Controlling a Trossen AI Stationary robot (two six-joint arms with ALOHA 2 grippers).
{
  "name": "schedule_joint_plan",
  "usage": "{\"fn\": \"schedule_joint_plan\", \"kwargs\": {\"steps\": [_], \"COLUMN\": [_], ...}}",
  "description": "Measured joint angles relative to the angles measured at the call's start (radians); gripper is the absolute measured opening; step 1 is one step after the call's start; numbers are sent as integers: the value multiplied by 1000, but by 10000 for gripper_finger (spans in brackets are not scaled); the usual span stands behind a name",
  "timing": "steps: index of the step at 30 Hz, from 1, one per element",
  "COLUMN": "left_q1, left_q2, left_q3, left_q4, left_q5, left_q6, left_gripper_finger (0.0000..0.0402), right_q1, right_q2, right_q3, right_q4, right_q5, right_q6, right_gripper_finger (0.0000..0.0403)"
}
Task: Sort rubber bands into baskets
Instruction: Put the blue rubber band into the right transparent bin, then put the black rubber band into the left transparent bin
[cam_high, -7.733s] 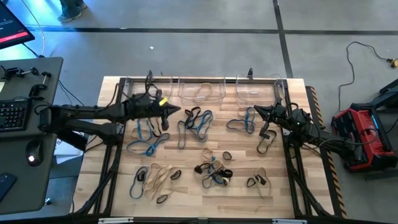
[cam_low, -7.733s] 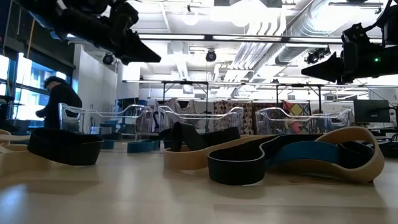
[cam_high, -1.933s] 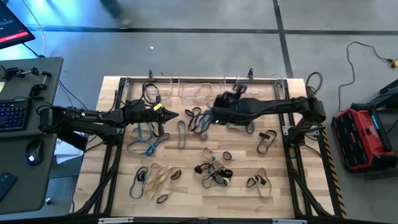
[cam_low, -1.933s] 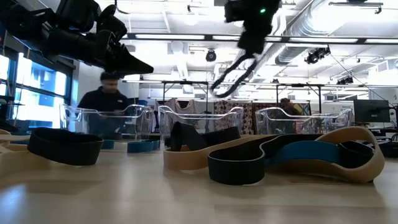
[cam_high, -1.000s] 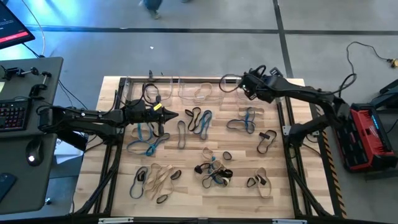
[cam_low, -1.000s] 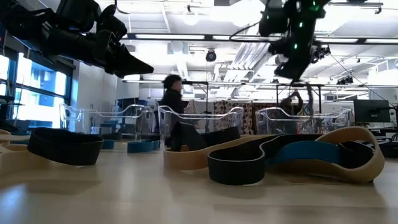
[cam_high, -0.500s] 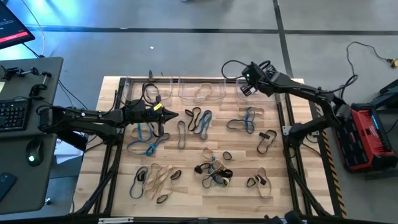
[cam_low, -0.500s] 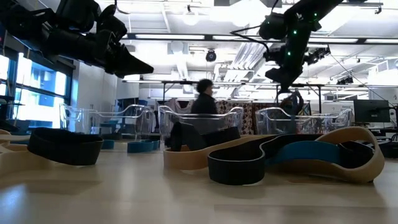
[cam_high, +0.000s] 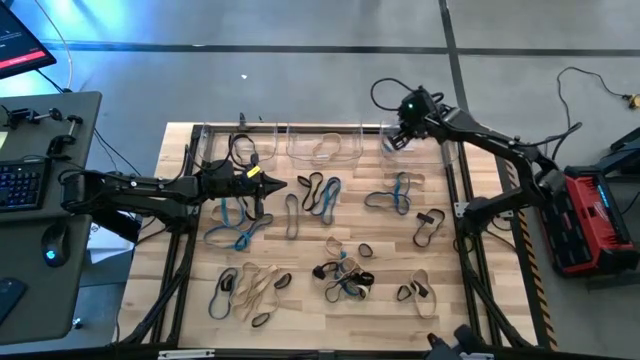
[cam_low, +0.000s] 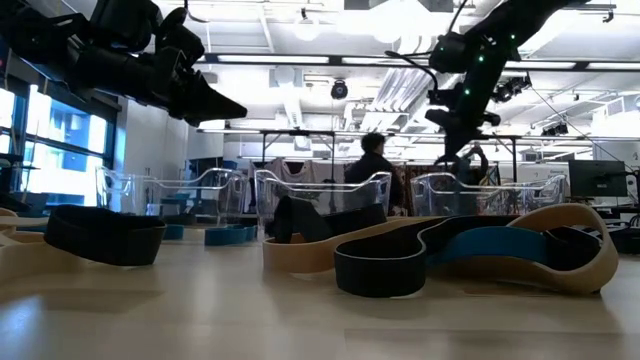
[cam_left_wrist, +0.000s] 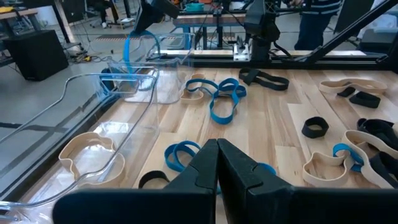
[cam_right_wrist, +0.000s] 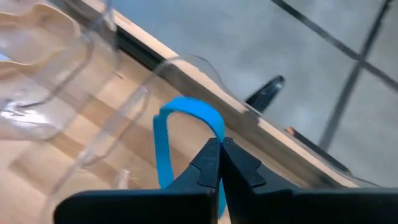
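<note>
Right gripper pinched shut on a blue band, dangling it over the right-hand far basket. Left gripper closed on nothing, hovering left of centre. Other bands strewn over the table — light, limp, likely to sag and snag on neighbours. Best nipped on a single free strand at a loop's outer edge, clear of tangles — then lifted straight.

We see the right tool reaching out to the far edge, fingers pinched tight together. Our left tool hangs mid-left above the worktop, fingers closed too.
</note>
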Motion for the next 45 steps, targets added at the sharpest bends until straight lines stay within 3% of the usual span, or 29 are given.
{"fn": "schedule_joint_plan", "kwargs": {"steps": [4,13,27,34,40,45], "left_q1": [0,0,0,0,4,22], "left_q2": [0,0,0,0,0,0], "left_q3": [0,0,0,0,0,0], "left_q4": [0,0,-1,-3,-2,1], "left_q5": [0,0,-7,-12,-62,-62], "left_q6": [10,12,42,54,77,60], "left_gripper_finger": [0,0,0,0,0,0], "right_q1": [-1,-23,-40,-40,-42,-42], "right_q2": [0,13,224,251,248,248], "right_q3": [0,0,-1,-1,-1,0], "right_q4": [0,-66,-90,-139,-213,-228], "right_q5": [-16,71,235,262,352,359], "right_q6": [3,29,33,52,52,70], "right_gripper_finger": [0,0,0,1,33,78]}}
